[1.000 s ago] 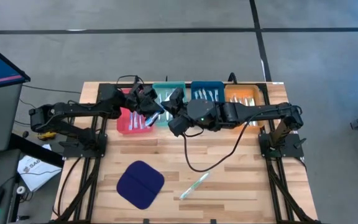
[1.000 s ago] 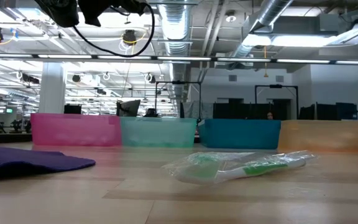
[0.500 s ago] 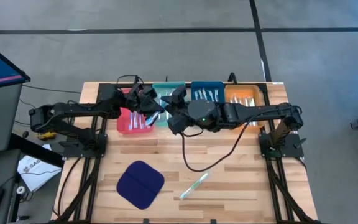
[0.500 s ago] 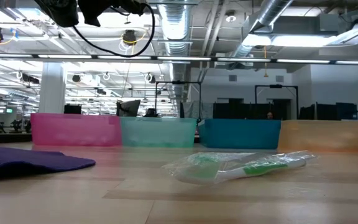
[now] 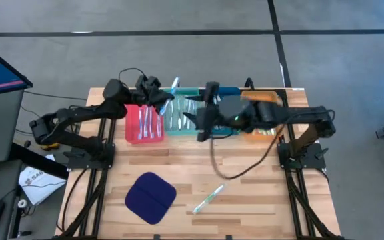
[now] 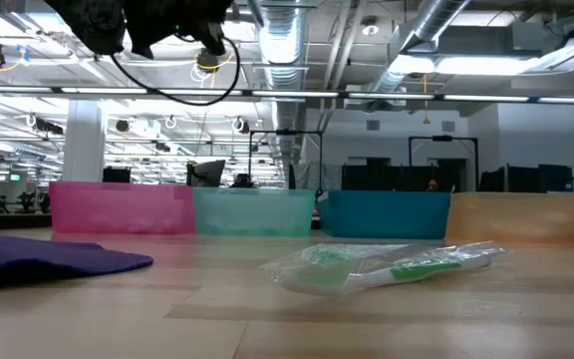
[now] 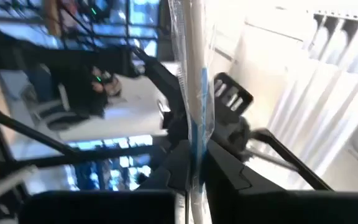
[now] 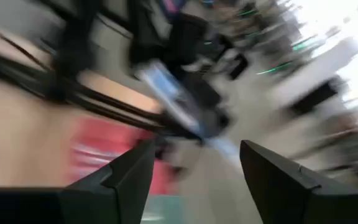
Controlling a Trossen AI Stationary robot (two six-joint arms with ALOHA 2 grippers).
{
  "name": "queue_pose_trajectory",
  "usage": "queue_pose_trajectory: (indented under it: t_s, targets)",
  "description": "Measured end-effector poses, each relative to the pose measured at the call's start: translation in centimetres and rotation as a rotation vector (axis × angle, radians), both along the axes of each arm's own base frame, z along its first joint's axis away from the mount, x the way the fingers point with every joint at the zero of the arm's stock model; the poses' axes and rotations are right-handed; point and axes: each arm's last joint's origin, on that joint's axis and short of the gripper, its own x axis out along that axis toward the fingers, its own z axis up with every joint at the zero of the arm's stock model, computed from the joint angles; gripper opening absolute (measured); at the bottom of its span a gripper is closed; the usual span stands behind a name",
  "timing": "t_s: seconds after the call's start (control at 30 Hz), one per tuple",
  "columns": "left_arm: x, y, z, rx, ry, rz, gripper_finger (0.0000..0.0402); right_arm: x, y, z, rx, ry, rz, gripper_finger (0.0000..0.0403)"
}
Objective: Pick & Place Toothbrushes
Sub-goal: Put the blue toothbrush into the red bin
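My left gripper is shut on a wrapped toothbrush with a blue stripe, high above the far ends of the red tray and the teal tray. My right gripper hangs open over the teal tray with nothing between its fingers; it faces the held toothbrush. Several toothbrushes lie in the trays. Another wrapped toothbrush, with a green handle, lies flat on the table near the front. My left gripper pinches the toothbrush in its clear wrapper between its two fingers, near its middle. The rest of the toothbrush sticks out on both sides of the fingers, across their line. It is lifted clear of the trays and the table.
A blue tray and an orange tray stand in the same far row, partly under my right arm. A dark blue cloth pad lies at the front left. A black cable loops from the right arm over the table's middle.
My left gripper has swung toward the table's far edge with the toothbrush, which now points past the trays' far ends. My right gripper has drawn away from the toothbrush toward the table's right, rising a little and rolling about its own line.
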Motion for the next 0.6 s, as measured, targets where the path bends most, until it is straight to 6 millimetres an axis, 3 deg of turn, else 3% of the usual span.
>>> queue_pose_trajectory:
  t_s: [0.13, 0.23, 0.6]
  targets:
    - [-0.4, 1.5, -0.9, 0.033, 0.088, 0.058, 0.0017, -1.8, -2.5, 0.6, 0.426, -0.053, 0.098, 0.0218]
    - [-0.6, 2.4, -2.4, 0.057, 0.206, 0.095, 0.0017, -2.3, -4.0, 0.3, 0.622, -0.05, 0.062, 0.0209]
    - [-4.7, 5.3, -10.6, 0.027, 0.624, 0.309, 0.0017, -2.4, -4.9, -2.6, 0.834, 0.043, -0.117, 0.0197]
